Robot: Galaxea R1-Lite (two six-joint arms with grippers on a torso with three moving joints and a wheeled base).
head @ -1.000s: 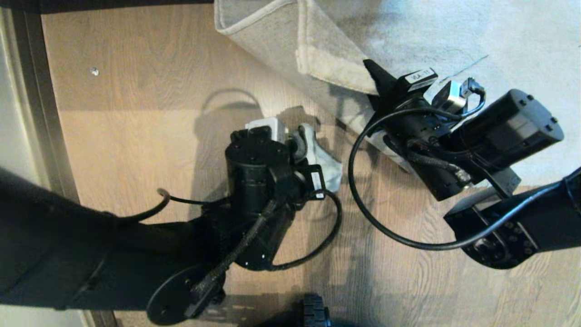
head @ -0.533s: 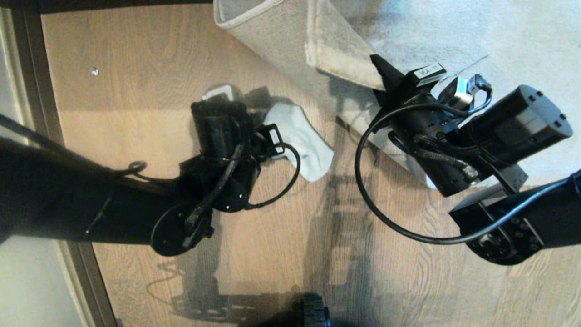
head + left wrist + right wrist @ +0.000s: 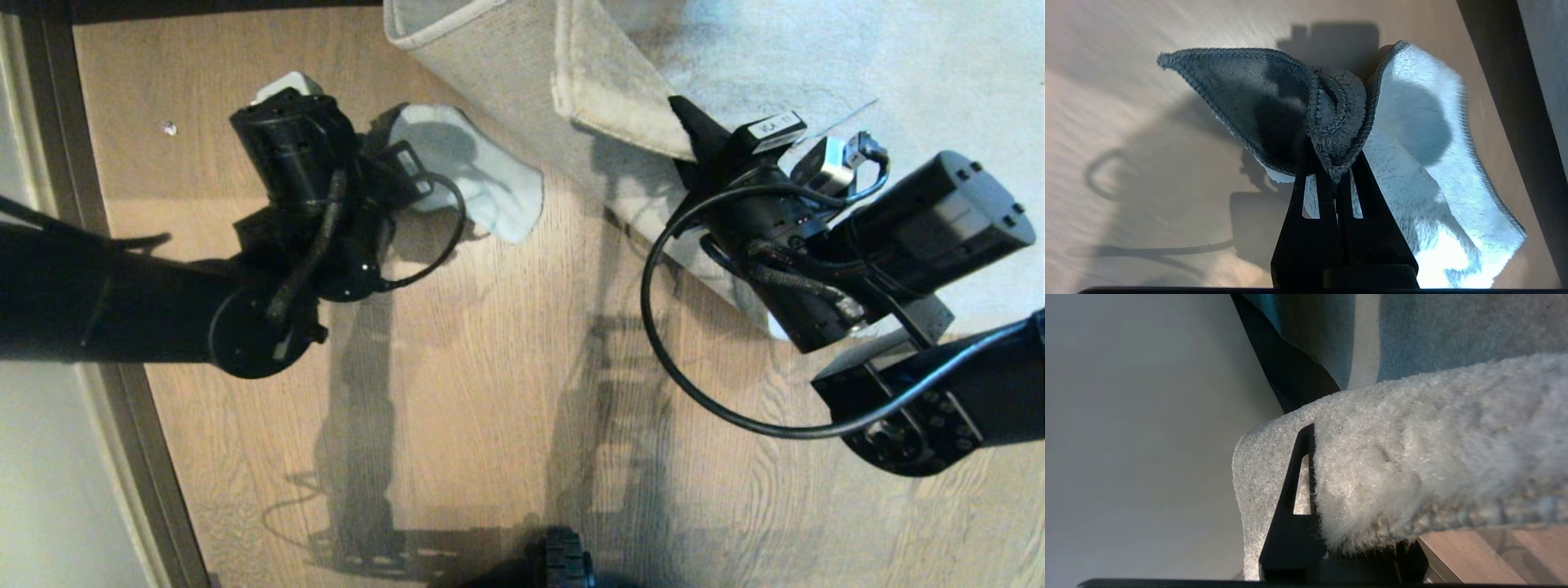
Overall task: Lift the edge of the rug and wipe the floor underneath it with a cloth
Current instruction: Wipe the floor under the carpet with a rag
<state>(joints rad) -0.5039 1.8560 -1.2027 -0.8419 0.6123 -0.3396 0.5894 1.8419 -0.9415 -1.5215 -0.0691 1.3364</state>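
Pinching rug edge (image 3: pixel 620 106), right hand (image 3: pixel 682 122); cloth (image 3: pixel 482 180) in left hand.

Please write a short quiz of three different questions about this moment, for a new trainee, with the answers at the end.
1. True or false: the right gripper is shut on the rug edge and holds it folded up off the floor.
2. Which thing does the left gripper hold? A) the rug edge B) the cloth C) nothing
3. Fill in: the raised fold shows the rug's plain beige ____ .

Key: 1 true; 2 B; 3 backing
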